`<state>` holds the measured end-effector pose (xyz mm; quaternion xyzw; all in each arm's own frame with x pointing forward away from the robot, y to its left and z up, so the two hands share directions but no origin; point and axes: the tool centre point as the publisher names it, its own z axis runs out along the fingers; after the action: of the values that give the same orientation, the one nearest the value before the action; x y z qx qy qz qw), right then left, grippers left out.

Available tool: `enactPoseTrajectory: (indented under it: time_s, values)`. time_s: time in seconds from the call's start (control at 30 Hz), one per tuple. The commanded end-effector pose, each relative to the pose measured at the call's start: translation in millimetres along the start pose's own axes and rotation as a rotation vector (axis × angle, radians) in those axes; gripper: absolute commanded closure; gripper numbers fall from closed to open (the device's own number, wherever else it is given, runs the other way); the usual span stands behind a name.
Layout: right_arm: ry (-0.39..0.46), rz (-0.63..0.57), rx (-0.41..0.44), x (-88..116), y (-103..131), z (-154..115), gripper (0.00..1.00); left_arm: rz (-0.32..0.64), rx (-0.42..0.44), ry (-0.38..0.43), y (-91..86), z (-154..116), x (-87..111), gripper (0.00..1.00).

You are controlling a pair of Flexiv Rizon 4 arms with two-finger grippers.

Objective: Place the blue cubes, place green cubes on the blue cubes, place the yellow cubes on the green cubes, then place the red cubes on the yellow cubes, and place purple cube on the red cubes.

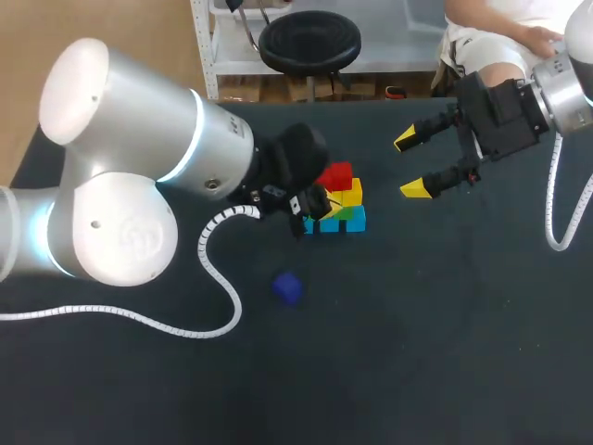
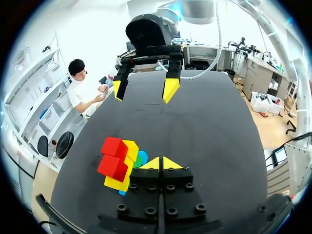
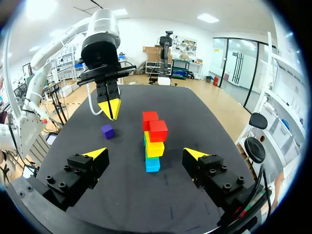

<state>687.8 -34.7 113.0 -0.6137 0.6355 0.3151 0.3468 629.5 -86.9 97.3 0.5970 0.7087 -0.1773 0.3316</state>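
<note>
At the middle of the dark table [image 1: 445, 371] stands the stepped pile [image 1: 339, 200] — blue cubes [image 1: 330, 224] lowest, then a green cube [image 1: 348, 212], yellow cubes [image 1: 351, 194], red cubes [image 1: 335, 175] on top — so by my reckoning only the purple cube [image 1: 287, 287] is wanting; it lies alone at seven o'clock from the pile, well apart. Just beside the pile at nine o'clock sits the left gripper [image 2: 161, 163], tips pinched together on nothing; the right gripper [image 1: 411, 165] hangs spread wide at two o'clock, likely standing off to leave room. Flat matte top, sure footing.
</note>
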Motion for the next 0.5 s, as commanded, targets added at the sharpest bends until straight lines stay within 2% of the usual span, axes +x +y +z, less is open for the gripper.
enactPoseTrajectory:
  time_s: [0.03,0.3,0.5]
  values:
    - [-0.001,-0.001,0.002,0.1,0.8,-0.3,0.0,0.007,0.008,0.001,4.5,5.0,-2.2,1.0]
    - [-0.001,-0.001,0.002,0.1,0.8,-0.3,0.0,0.012,0.007,0.002,3.3,2.7,-2.5,1.0]
    - [-0.001,-0.001,0.002,0.1,0.8,-0.3,0.0,0.025,0.008,-0.012,-4.9,-3.1,-7.2,1.0]
